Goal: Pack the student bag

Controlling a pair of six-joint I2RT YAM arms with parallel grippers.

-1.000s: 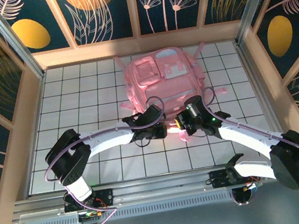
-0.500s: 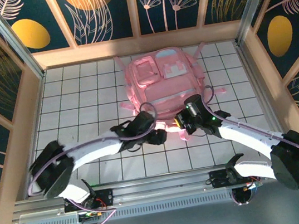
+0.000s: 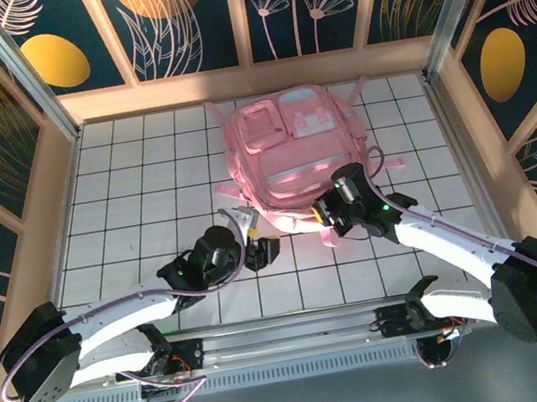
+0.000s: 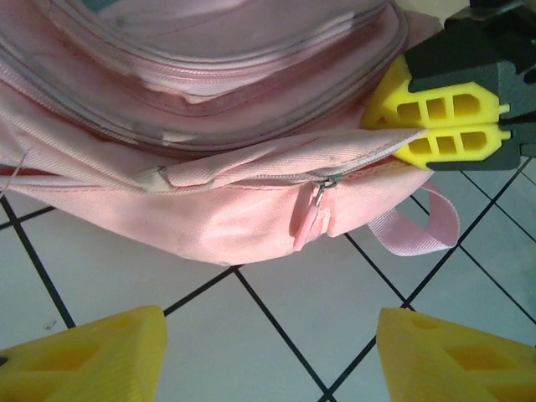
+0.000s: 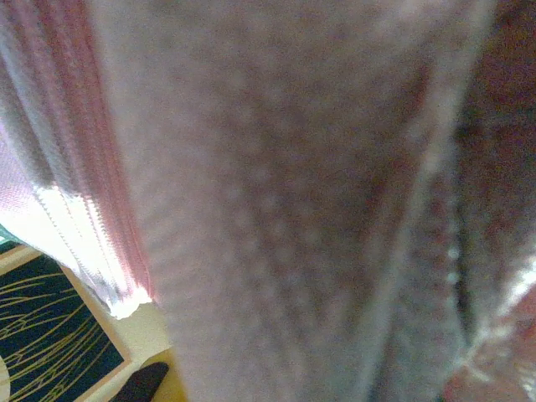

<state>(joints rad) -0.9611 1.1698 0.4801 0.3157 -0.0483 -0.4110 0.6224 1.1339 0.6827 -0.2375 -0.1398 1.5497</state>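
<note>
- The student bag [image 3: 292, 152] lies flat on the far middle of the white gridded desk [image 3: 134, 181], front pockets up and its near edge turned toward the arms' bases.
- Along that near edge runs a zip [image 4: 251, 177] that looks mostly closed. Its pink pull [image 4: 308, 224] hangs down over the seam, so we judge that nothing can go in until this zip is drawn open.
- The right jaws are pressed together on a fold of the bag's fabric just beside the zip's end, with their yellow fingers [image 4: 435, 107] stacked. We read this as an anchor that keeps the soft cloth taut against a tug.
- The left jaws are spread wide with nothing between them. Their fingertips [image 4: 92, 352] sit high over bare desk, apart from the bag and facing the pull, seemingly lined up to close in and pinch it.
- A pink strap loop [image 4: 419, 239] lies just beside the pull and could be caught by mistake.
</note>
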